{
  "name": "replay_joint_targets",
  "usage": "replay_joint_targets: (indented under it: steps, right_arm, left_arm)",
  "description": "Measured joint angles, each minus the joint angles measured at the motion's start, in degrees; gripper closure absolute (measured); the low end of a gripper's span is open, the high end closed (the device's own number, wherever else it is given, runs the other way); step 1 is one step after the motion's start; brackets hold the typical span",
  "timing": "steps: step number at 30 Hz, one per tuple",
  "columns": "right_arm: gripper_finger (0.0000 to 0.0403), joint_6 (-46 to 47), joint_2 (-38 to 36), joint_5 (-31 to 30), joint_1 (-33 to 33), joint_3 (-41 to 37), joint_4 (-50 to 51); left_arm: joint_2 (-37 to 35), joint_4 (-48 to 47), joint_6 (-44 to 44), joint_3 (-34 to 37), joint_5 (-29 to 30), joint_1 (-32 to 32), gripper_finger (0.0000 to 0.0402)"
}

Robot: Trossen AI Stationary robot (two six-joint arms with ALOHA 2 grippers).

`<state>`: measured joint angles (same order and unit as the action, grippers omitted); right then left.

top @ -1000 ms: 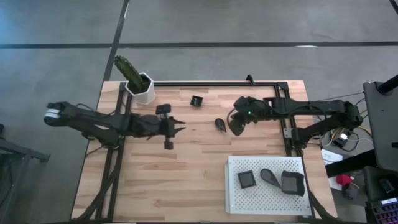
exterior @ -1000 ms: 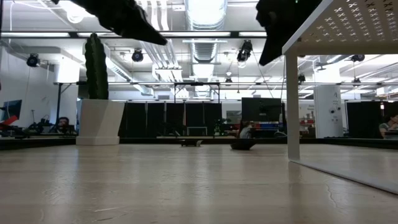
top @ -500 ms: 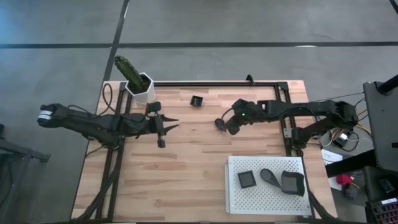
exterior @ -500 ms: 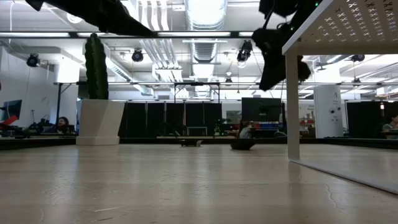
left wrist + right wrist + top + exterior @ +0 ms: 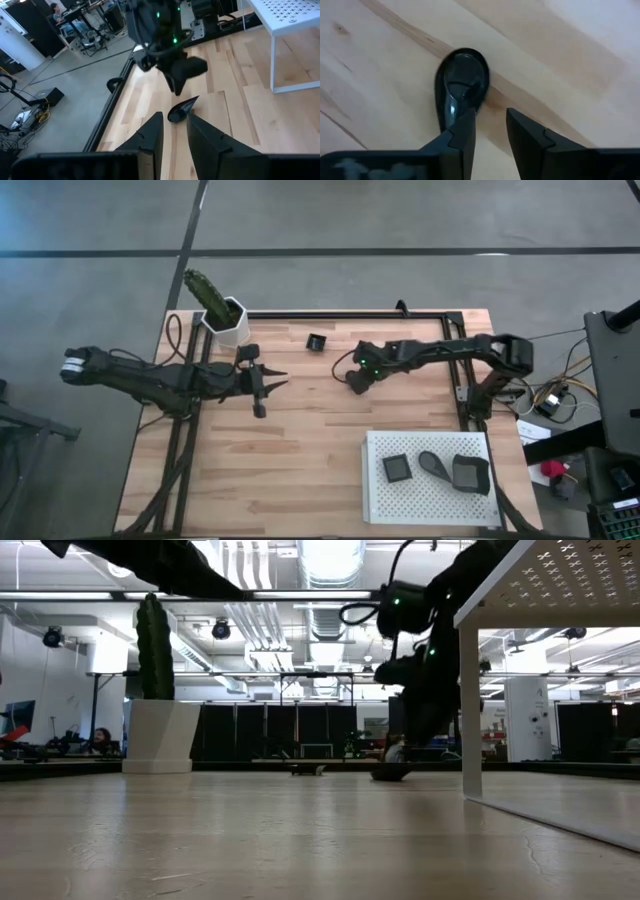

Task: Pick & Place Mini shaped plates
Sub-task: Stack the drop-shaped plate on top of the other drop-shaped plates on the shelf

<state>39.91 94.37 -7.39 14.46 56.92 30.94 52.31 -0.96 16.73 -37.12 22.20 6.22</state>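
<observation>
A dark teardrop-shaped mini plate (image 5: 463, 80) lies flat on the wooden table (image 5: 300, 450), also seen in the left wrist view (image 5: 181, 108). My right gripper (image 5: 490, 131) hangs open just over it, pointing steeply down, one finger above the plate's narrow end. A small square plate (image 5: 317, 341) rests near the far edge. Three more dark plates (image 5: 433, 466) lie on the white perforated tray (image 5: 385, 500). My left gripper (image 5: 281, 381) hovers open over the table's left half, pointing toward the teardrop plate.
A white pot with a green cactus (image 5: 222, 313) stands at the far left corner. The raised tray (image 5: 560, 570) stands on thin legs at the near right. A black frame (image 5: 400, 314) runs along the far and right edges. Bare wood lies between the grippers and near the front.
My right gripper has come down and toward the table's left, from up high to just above the teardrop plate, tipping to point more steeply down. My left gripper has drawn back a little toward the left edge. The plates have not moved.
</observation>
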Motion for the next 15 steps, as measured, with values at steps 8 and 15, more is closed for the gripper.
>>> replay_joint_targets:
  steps: [8, 15]
  right_arm:
    - [0.0313, -0.42, 4.99, 1.26, 1.03, 0.02, -3.60]
    - [0.0321, -0.42, 6.40, 1.44, 1.26, 0.05, -7.89]
  left_arm:
    - [0.02, -0.03, 0.00, 0.00, 0.00, 0.00, 0.0319]
    - [0.02, -0.01, 0.00, 0.00, -0.01, 0.00, 0.0319]
